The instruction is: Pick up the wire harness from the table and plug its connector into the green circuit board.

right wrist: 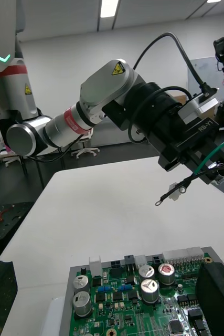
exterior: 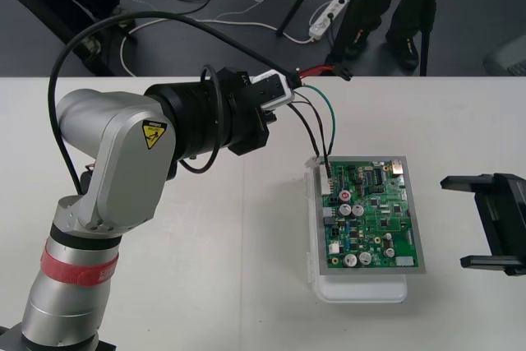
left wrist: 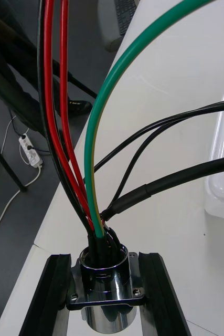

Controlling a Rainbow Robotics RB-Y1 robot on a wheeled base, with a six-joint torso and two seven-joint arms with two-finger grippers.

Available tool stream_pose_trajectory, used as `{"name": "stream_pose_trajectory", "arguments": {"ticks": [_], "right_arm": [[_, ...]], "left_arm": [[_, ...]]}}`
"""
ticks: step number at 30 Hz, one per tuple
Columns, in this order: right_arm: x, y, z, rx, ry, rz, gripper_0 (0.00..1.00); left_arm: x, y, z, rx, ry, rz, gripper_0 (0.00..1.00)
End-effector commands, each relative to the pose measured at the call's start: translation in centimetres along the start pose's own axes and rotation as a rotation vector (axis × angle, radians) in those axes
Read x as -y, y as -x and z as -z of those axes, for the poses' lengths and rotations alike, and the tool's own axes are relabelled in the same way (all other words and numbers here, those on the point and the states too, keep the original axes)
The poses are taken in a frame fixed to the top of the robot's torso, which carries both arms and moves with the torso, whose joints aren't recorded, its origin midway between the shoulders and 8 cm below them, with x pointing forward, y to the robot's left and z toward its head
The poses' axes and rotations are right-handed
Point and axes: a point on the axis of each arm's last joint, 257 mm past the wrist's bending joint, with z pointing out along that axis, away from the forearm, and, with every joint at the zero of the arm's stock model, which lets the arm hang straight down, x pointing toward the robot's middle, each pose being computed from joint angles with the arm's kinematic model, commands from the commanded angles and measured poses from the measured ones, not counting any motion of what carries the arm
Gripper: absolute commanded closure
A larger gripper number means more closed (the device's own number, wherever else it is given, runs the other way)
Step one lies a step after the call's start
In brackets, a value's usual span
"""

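My left gripper (exterior: 282, 90) hovers above the table just beyond the far-left corner of the green circuit board (exterior: 374, 215). It is shut on the harness's round metal socket (left wrist: 105, 294), whose flange sits between the black fingers (left wrist: 51, 294). Red, black and green wires (exterior: 325, 125) arc from the socket down to the board's far-left corner, where the white plug (exterior: 328, 172) touches the board's edge. I cannot tell whether the plug is seated. In the right wrist view the left gripper (right wrist: 203, 157) hangs over the table beyond the board (right wrist: 143, 299) with a loose ring terminal (right wrist: 159, 201) dangling. My right gripper (exterior: 472, 221) waits open at the table's right side.
The board rests on a white base (exterior: 362, 289) right of the table's middle. Bare table (exterior: 222, 269) lies between the left arm and the board. Beyond the table's far edge (exterior: 427, 78), cables and a power strip (exterior: 327, 18) lie on the dark floor.
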Motion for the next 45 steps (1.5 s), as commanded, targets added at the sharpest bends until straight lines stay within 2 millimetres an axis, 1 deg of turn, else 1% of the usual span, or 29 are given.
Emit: {"name": "stream_pose_trajectory", "arguments": {"ticks": [1,5,10,11,18,23,26,36,40,45], "right_arm": [[1.7,2.6,1.5,-0.020,-0.066,0.003,0.00],[2.5,3.6,1.5,-0.038,-0.107,-0.035,0.00],[3.5,5.0,1.0,-0.071,-0.157,-0.069,0.00],[3.6,5.6,0.6,-0.074,-0.169,-0.076,0.00],[4.2,7.1,-1.2,-0.071,-0.250,-0.164,0.00],[4.7,7.6,-2.4,-0.056,-0.284,-0.228,0.00],[5.2,7.8,-3.1,-0.046,-0.309,-0.235,0.00],[7.7,8.6,-5.8,-0.018,-0.445,-0.275,0.00],[8.5,8.9,-6.7,0.007,-0.496,-0.345,0.00],[9.3,9.3,-7.5,0.023,-0.549,-0.392,0.00]], "left_arm": [[-1.0,1.8,0.9,0.055,0.051,-0.004,1.00],[-0.9,1.7,0.9,0.056,0.050,-0.001,1.00],[-1.0,1.8,0.9,0.057,0.051,0.000,1.00],[-1.0,1.8,0.9,0.055,0.051,-0.001,1.00],[-0.9,1.9,0.9,0.060,0.048,0.002,1.00],[-0.9,1.9,0.9,0.060,0.048,0.002,1.00],[-0.8,1.9,0.9,0.061,0.045,0.004,1.00],[-0.8,2.0,0.9,0.066,0.044,0.013,1.00],[-0.7,2.1,0.9,0.070,0.040,0.021,1.00],[-0.6,2.0,0.9,0.069,0.039,0.024,1.00]]}}
